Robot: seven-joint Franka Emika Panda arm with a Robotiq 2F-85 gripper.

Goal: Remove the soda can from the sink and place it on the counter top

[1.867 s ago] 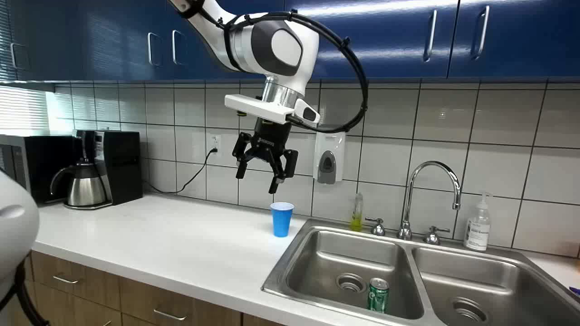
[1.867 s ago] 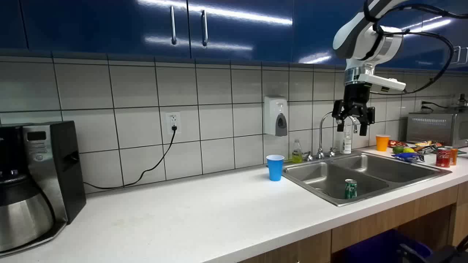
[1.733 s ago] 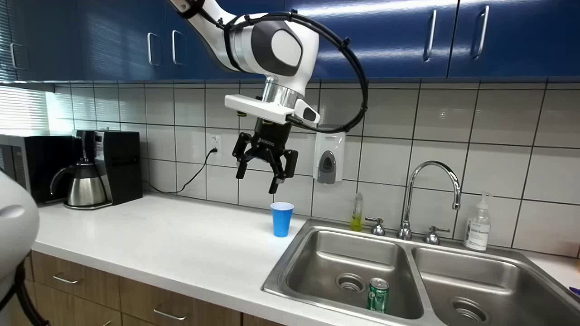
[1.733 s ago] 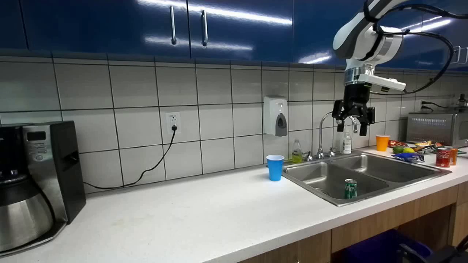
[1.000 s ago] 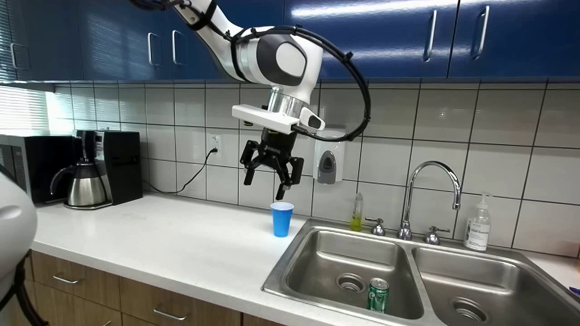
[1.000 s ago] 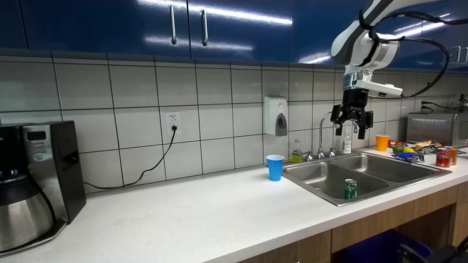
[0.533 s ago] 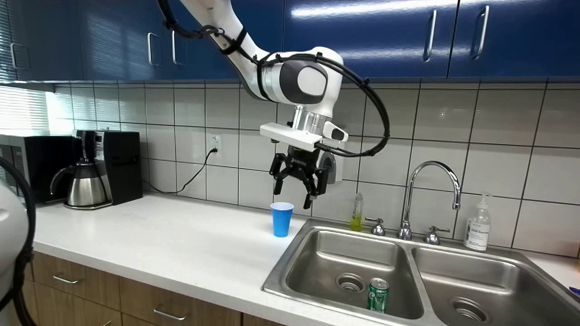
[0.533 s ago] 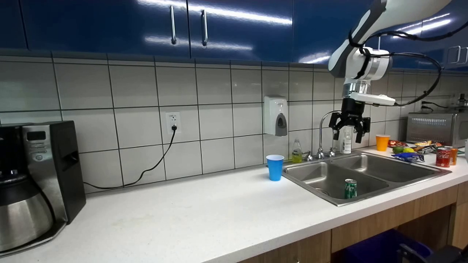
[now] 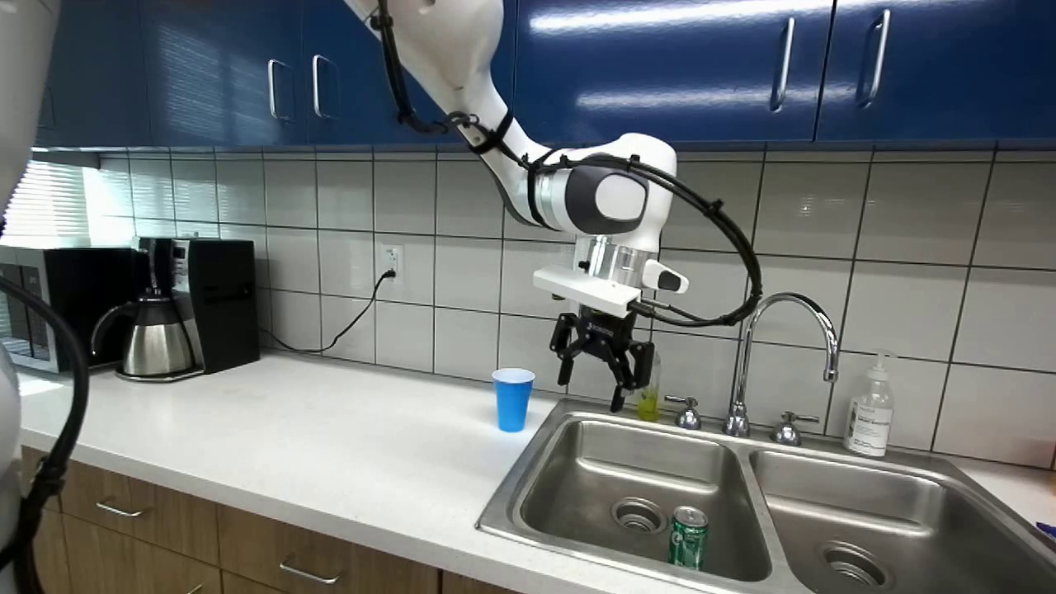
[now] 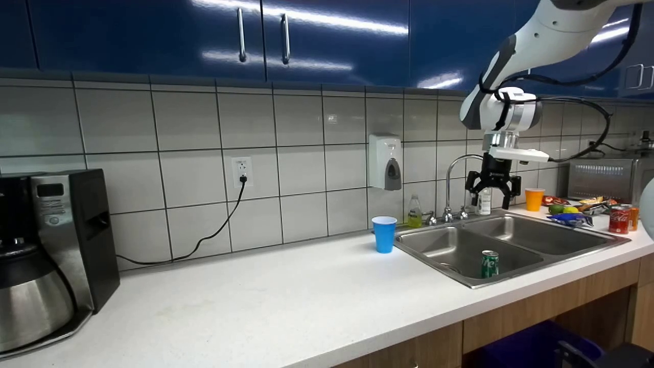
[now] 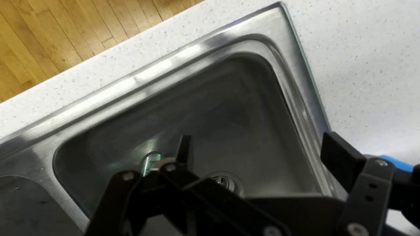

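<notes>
The green soda can (image 9: 688,538) stands upright in a basin of the steel sink (image 9: 652,450), near its front wall. It shows also in an exterior view (image 10: 490,266). In the wrist view the can (image 11: 150,162) is partly hidden behind a gripper finger. My gripper (image 9: 591,389) is open and empty, above the front part of the can's basin and well above the can. It shows open also in an exterior view (image 10: 490,201) and in the wrist view (image 11: 262,152). The pale counter top (image 9: 330,445) runs beside the sink.
A blue cup (image 9: 512,403) stands on the counter beside the sink. The curved faucet (image 9: 747,363) rises behind the basins, with a yellow-green bottle (image 10: 414,213) nearby. A coffee maker (image 9: 216,305) is at the counter's far end. An orange cup (image 10: 534,199) and red can (image 10: 619,220) stand beyond the sink.
My open gripper has come down and moved from near the sink's front left corner to over the front part of the can's basin. The can and cup have not moved.
</notes>
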